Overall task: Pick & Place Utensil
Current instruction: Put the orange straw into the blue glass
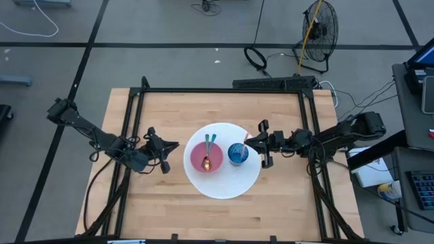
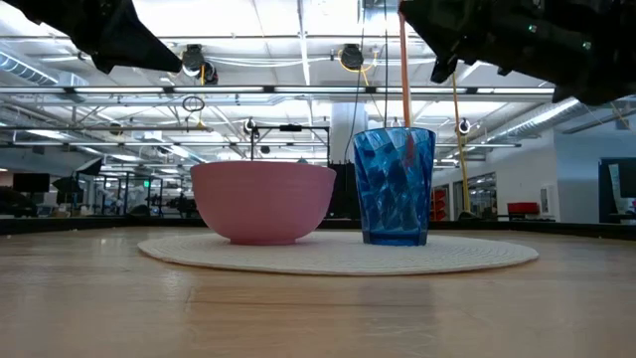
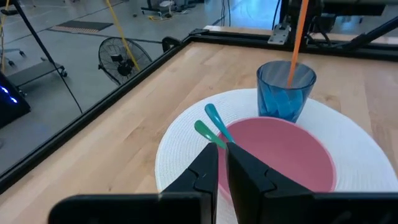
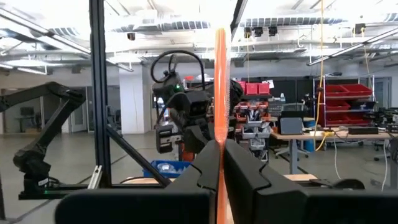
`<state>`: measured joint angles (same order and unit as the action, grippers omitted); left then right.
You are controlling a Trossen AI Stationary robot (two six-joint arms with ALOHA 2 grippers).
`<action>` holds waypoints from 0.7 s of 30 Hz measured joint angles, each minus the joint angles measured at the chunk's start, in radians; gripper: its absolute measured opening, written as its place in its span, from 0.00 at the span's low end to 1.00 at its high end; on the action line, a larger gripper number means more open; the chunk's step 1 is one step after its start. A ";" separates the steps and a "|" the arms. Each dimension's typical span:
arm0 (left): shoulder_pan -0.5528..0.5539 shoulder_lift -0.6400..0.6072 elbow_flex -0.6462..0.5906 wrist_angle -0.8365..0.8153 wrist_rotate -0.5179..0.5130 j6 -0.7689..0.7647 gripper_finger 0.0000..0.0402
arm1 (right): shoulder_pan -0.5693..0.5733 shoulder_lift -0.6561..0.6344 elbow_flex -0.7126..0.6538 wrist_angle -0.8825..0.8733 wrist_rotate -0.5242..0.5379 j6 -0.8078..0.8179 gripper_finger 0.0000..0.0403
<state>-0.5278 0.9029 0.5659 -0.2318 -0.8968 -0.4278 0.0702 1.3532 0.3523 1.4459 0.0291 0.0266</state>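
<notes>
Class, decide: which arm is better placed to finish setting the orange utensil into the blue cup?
Right. The right gripper already clamps the orange utensil upright, its tip inside the blue cup. The left gripper waits beside the pink bowl.

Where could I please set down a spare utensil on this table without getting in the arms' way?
Bare wood lies along the near edge below the mat and along the far edge by the frame. The middle is crowded: bowl, cup, left claw and right claw, shut on the orange utensil.
</notes>
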 joint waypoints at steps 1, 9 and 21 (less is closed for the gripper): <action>0.000 0.000 0.000 0.003 0.000 0.000 0.09 | -0.003 0.019 0.000 0.021 0.000 0.008 0.02; 0.000 0.000 0.000 0.002 0.007 -0.002 0.09 | -0.011 0.142 0.002 0.121 0.004 0.047 0.02; 0.000 0.000 0.000 -0.002 0.007 0.000 0.09 | -0.014 0.154 0.003 0.101 0.029 0.064 0.02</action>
<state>-0.5278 0.9031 0.5659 -0.2337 -0.8898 -0.4281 0.0559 1.5070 0.3550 1.5472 0.0577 0.0906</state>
